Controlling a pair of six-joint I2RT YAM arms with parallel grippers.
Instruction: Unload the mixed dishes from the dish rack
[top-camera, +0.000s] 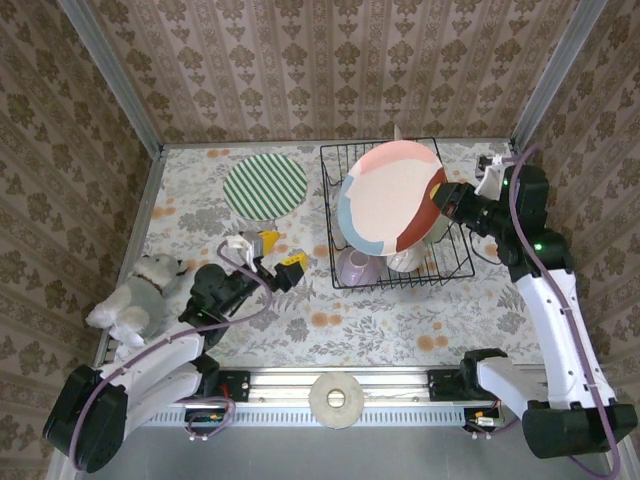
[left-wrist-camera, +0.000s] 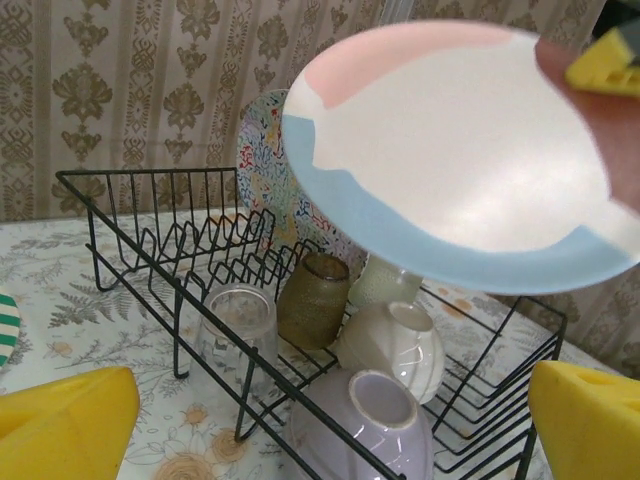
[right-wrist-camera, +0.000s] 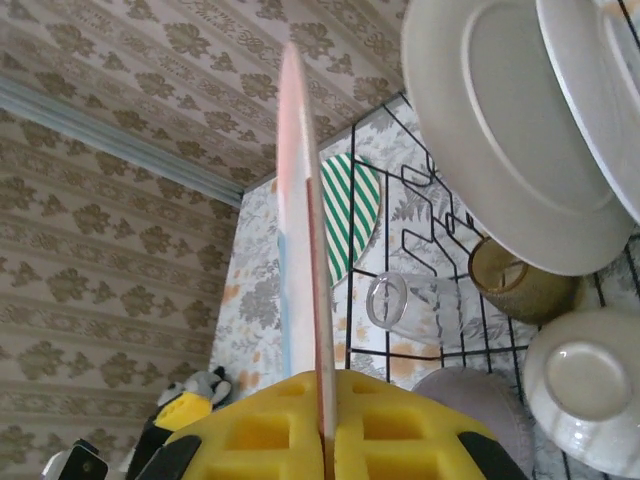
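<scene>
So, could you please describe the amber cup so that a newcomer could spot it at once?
Look into the black wire dish rack, beneath the pink, white and blue round plate. The amber cup sits between a small clear glass and a cream rounded bowl; it alone is brownish and textured.

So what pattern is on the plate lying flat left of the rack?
Green and white stripes on the plate; clearest in the top external view.

place: staged robot test cell | evidence: wallpapered panels (top-camera: 330, 60), aluminium rail (top-camera: 290, 381)
</scene>
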